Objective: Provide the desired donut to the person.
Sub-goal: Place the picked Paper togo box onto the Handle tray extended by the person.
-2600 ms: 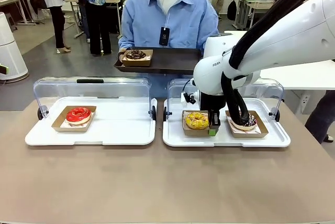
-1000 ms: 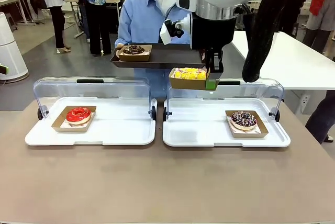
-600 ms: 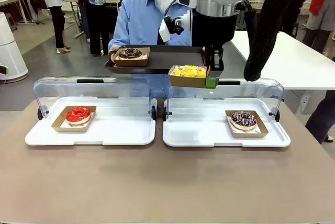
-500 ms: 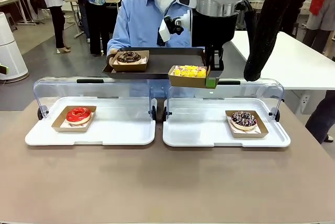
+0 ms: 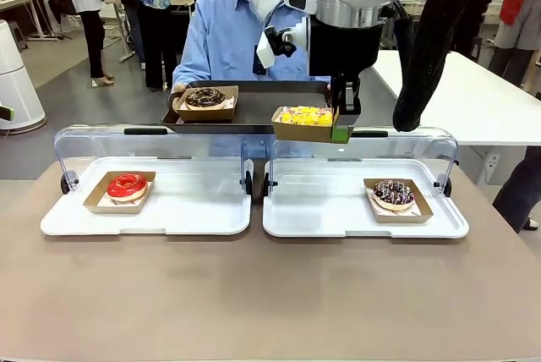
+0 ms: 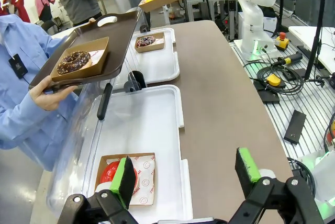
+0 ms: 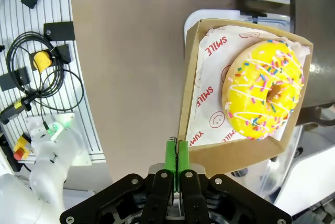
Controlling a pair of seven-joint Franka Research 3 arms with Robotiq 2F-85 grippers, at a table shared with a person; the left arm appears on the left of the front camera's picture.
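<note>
Right gripper (image 5: pixel 341 132) (image 7: pixel 174 153): jaws pressed together, green pads pinching the thin side wall of a cardboard box (image 5: pixel 303 133) (image 7: pixel 238 156) near one corner. The box hangs in the air and sticks out sideways from the jaws, to picture left in the front view. The yellow donut (image 5: pixel 306 115) (image 7: pixel 261 96), with white icing lines and coloured sprinkles, lies on printed paper in the box, beyond the fingertips and off to one side of them, not touching the pads. The box's end farthest from the jaws overlaps the edge of the brown tray (image 5: pixel 270 95) (image 6: pixel 118 35) held out by the person (image 5: pixel 245 32) (image 6: pixel 15 93); contact between box and tray cannot be told. On that tray, well away from these jaws, a chocolate donut (image 5: pixel 205 97) (image 6: pixel 73 62) sits in its own box. Left gripper (image 6: pixel 186 174): jaws spread wide, nothing between them, touching nothing. A red donut (image 5: pixel 127 184) (image 6: pixel 110 174) in a box on a white tray (image 5: pixel 194 210) (image 6: pixel 157 130) lies below the jaws, partly behind one pad (image 6: pixel 125 179). A sprinkled chocolate donut (image 5: pixel 393 193) (image 6: pixel 145 41) sits on the other white tray (image 5: pixel 321 210) (image 6: pixel 165 62), under the right jaws and well apart from them.
</note>
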